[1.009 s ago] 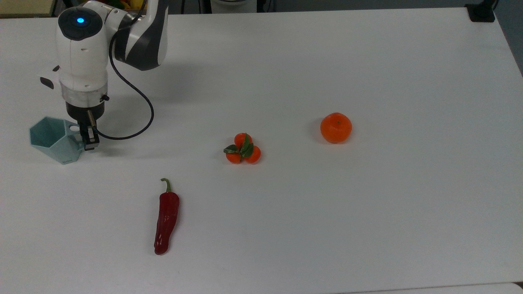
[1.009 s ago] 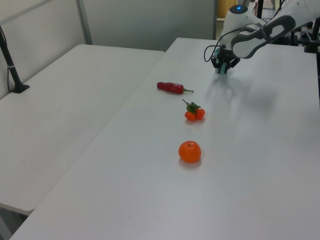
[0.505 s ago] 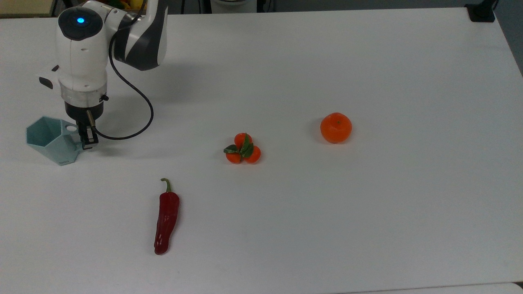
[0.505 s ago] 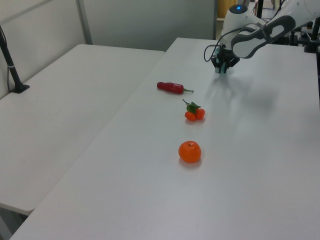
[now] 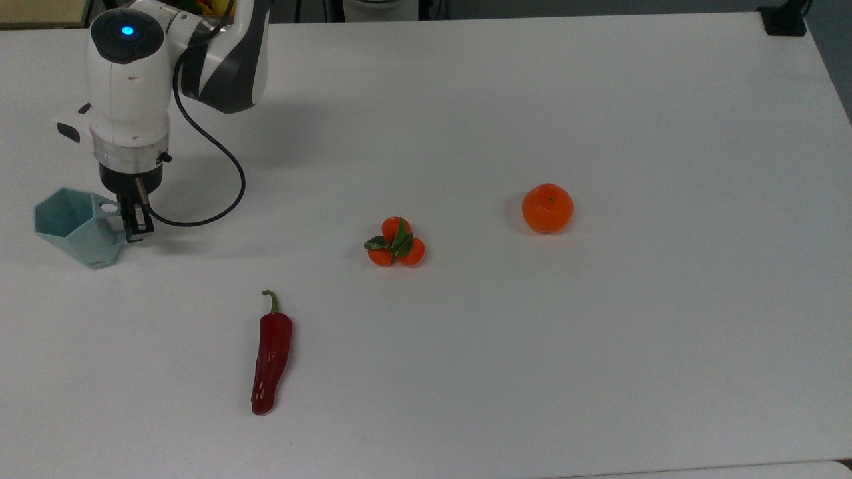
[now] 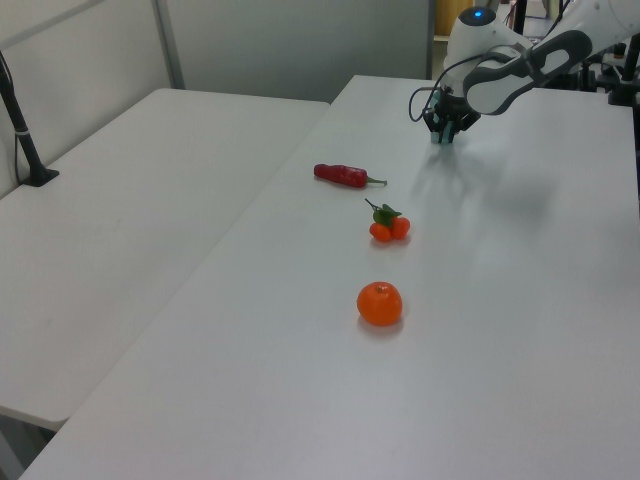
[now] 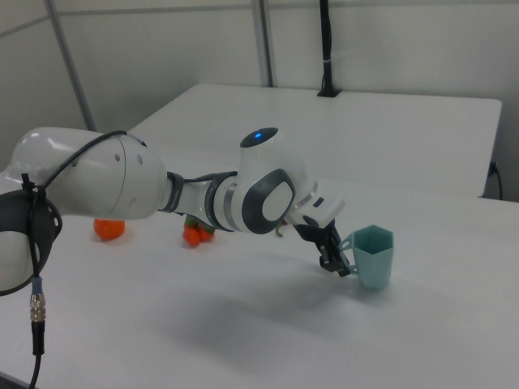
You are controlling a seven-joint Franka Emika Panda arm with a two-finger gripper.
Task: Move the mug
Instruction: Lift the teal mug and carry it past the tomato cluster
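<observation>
- Nearest in the top view, a red chili pepper [image 5: 271, 352] lies lengthwise toward the table's [image 5: 599, 100] front edge, stem pointing away from the camera, well apart from everything else.
- Next back, a small cluster of three tangerines with leaves [image 5: 396, 242] sits near the middle, and a single orange [image 5: 547, 207] lies to the top view's right of it; none of these fruits is near the working end of the arm.
- At about the same depth, far to the top view's left, the mug [image 5: 78, 226] stands upright on the table close to the left edge, its hexagonal rim open upward and its handle with the round hole turned toward the top view's right.
- The gripper [image 5: 135, 221] points down at that handle, clenched on it, so the mug's body lies directly to the top view's left of the fingers. In the right view the gripper [image 7: 335, 261] meets the handle from the right view's left, with the mug [image 7: 373, 255] on the far side of it.
- Judged from this, any coming move drags or lifts the mug by its handle alone, so the cup may swing or tip around that one-sided hold.
- Farthest back, the arm's white body [image 5: 126, 86] and cable rise over the table's rear corner.
</observation>
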